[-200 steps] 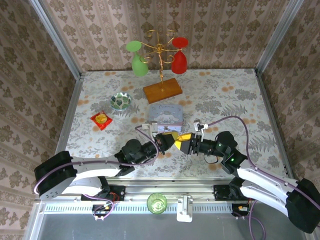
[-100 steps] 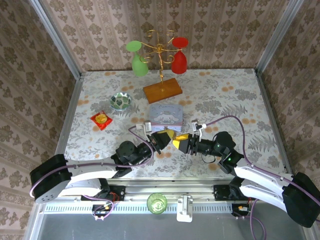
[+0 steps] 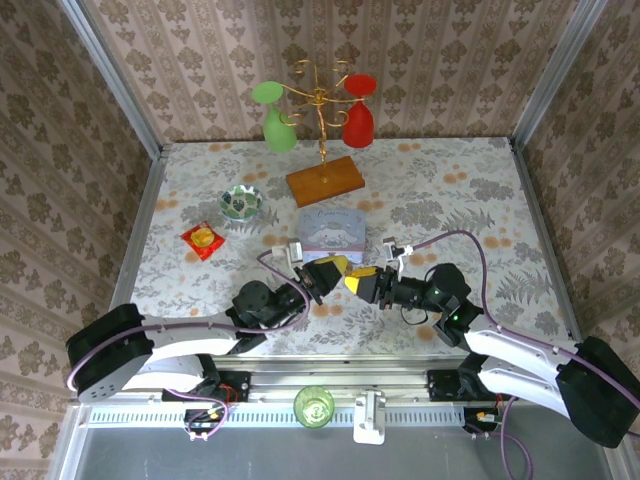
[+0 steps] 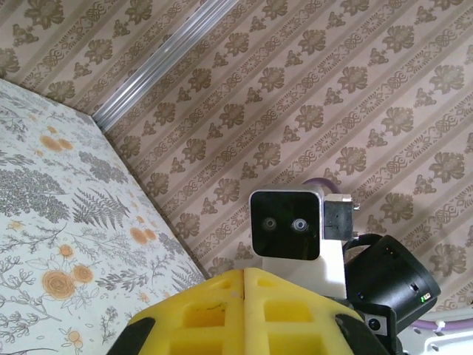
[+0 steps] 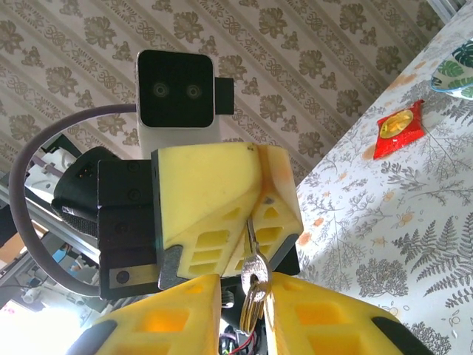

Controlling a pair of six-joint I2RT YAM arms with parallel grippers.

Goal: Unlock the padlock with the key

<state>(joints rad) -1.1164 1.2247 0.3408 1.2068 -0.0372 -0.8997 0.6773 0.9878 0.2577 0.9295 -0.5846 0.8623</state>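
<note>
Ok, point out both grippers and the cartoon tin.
left gripper point(image 3: 340, 268): top external view, between its yellow fingertips.
right gripper point(image 3: 354, 280): top external view, between its yellow fingertips.
cartoon tin point(image 3: 332, 230): top external view, middle of its lid.

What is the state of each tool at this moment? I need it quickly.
Left tool: closed on a thin metal sliver, probably the key.
Right tool: closed on the padlock.

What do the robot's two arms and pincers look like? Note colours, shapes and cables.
The left arm and right arm have white shells and black joints, each trailed by a purple cable. The left pincer and right pincer have blocky yellow fingers with rectangular cut-outs on black bodies, each topped by a white camera block with a black face.
</note>
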